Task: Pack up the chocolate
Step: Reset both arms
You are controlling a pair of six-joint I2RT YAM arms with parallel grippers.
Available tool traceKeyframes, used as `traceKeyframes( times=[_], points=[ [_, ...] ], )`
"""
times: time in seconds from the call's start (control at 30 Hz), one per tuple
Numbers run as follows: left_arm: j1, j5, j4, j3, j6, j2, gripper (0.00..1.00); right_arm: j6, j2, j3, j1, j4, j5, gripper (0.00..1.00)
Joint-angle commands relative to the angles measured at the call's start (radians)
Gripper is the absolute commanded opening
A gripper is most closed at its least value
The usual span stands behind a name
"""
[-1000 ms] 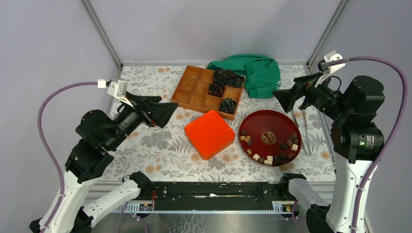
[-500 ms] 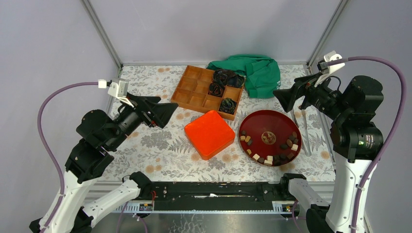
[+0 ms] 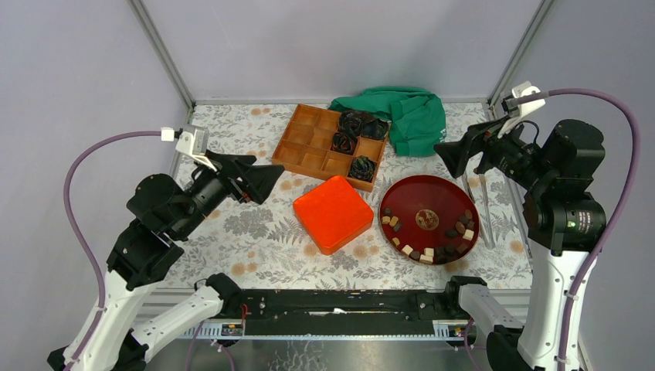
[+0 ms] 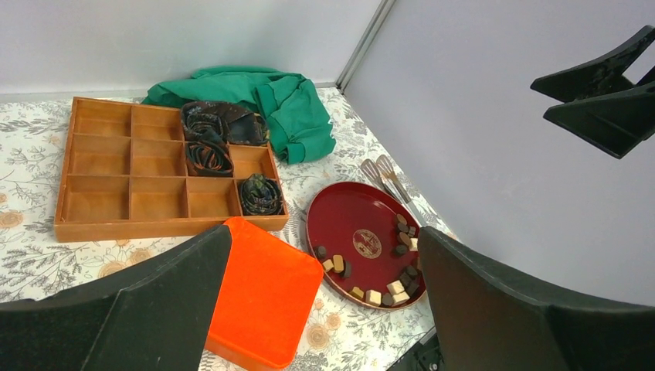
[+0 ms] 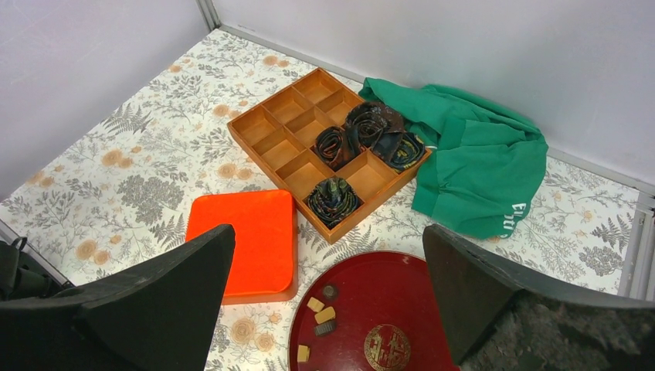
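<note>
Several small pieces of chocolate [image 3: 426,253], dark, tan and cream, lie along the rim of a round red plate [image 3: 429,195] at the front right; they also show in the left wrist view [image 4: 385,294] and the right wrist view [image 5: 324,314]. A wooden compartment box [image 3: 303,137] stands at the back centre with black crinkled paper cups [image 3: 355,124] in four of its right-hand cells. My left gripper [image 3: 259,179] hangs open above the table left of the box, holding nothing. My right gripper [image 3: 456,158] is open and empty in the air behind the plate.
An orange square lid [image 3: 332,212] lies flat between the box and the plate. A crumpled green cloth [image 3: 411,116] sits at the back, right of the box. Metal tongs [image 3: 483,202] lie on the table just right of the plate. Grey walls close in the sides.
The left arm has edged slightly to the right. The right arm has barely shifted. Both grippers stay open and nothing on the table has moved.
</note>
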Motion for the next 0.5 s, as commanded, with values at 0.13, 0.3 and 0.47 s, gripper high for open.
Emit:
traceKeyframes(
  times=[0.13,0.3,0.47],
  points=[
    [0.003,0.029,0.054,-0.038,0.009,-0.006,0.99,-0.008,-0.011,-0.032,-0.005,0.064,-0.001,1.0],
    [0.003,0.07,0.072,-0.065,0.015,0.007,0.99,0.012,-0.015,-0.076,-0.005,0.085,-0.054,0.99],
    [0.003,0.07,0.079,-0.083,0.012,0.017,0.99,0.029,-0.016,-0.105,-0.005,0.104,-0.1,1.0]
  ],
)
